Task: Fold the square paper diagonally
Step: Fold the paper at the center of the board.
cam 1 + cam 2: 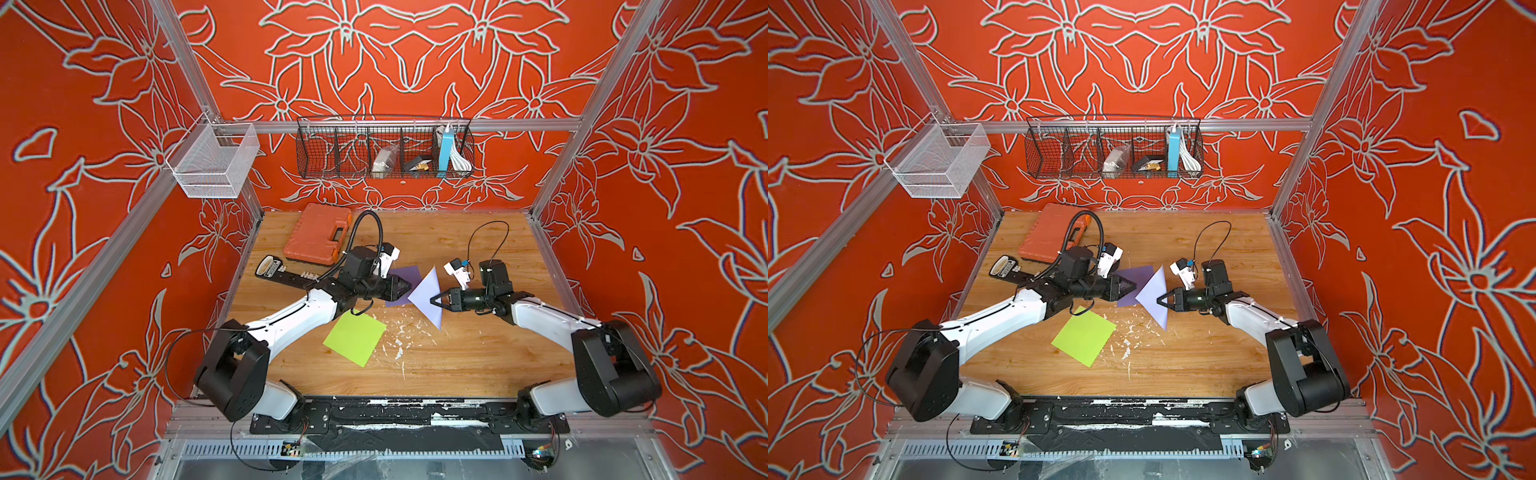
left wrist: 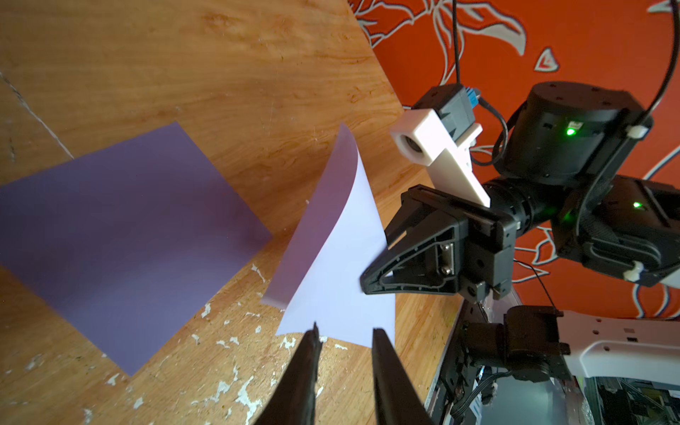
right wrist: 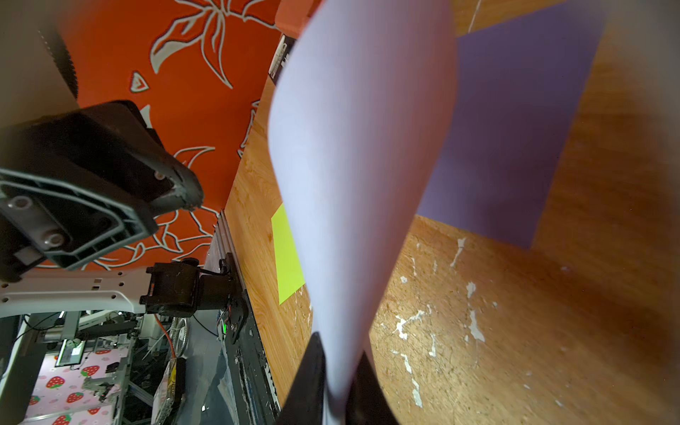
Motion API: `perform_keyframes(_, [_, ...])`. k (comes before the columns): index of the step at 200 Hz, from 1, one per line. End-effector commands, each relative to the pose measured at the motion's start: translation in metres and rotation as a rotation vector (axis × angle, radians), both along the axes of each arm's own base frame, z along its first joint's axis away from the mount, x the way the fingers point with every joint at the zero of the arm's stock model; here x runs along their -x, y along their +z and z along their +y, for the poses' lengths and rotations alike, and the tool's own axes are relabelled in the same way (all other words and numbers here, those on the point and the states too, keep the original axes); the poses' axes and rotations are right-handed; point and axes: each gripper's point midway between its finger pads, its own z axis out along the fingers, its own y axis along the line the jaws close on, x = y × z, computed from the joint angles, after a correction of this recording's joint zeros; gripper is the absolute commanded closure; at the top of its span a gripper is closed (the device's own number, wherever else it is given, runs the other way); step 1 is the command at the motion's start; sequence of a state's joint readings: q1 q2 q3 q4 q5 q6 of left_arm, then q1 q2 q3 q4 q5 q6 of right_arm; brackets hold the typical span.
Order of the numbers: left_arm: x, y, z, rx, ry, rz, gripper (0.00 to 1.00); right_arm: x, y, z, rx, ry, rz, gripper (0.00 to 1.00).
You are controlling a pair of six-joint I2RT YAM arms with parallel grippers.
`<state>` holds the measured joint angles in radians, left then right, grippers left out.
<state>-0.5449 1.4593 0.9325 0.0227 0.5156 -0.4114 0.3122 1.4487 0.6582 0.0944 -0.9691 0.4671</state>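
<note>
Right jaws sit closest in the right wrist view, pinched on the lilac paper point(image 3: 360, 165). It stands curled up off the worktop point(image 1: 478, 353), just beside a flat purple sheet point(image 2: 121, 235). Left jaws are apart and empty, near its lower edge. Looks like mid-fold to me: next the lifted half needs laying over, corner to corner, then creasing. Left wrist view shows bare wood between the two sheets, but in both top views they seem to overlap.

Nothing legible here: the label point(image 1: 269, 266) on the black tool point(image 1: 286, 276) beside the orange case point(image 1: 318, 233) is too blurred.
</note>
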Motion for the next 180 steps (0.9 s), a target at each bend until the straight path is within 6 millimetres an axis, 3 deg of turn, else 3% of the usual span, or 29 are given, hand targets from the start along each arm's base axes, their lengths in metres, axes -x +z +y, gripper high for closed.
perform_keyframes(1, [-0.001, -0.009, -0.007, 0.0, -0.028, -0.006, 0.75, -0.004, -0.01, 0.0, -0.017, -0.023, 0.042, 0.86])
perform_keyframes(75, [-0.008, -0.04, -0.021, -0.009, -0.065, 0.048, 0.8, -0.013, -0.041, 0.003, -0.057, -0.044, 0.14, 0.9])
perform_keyframes(128, [-0.013, -0.06, -0.025, -0.019, -0.069, 0.077, 0.81, -0.016, -0.05, 0.003, -0.072, -0.047, 0.159, 0.91])
perform_keyframes(180, [-0.022, -0.083, -0.037, -0.032, -0.088, 0.127, 0.88, -0.015, -0.059, 0.0, -0.062, -0.057, 0.185, 0.93])
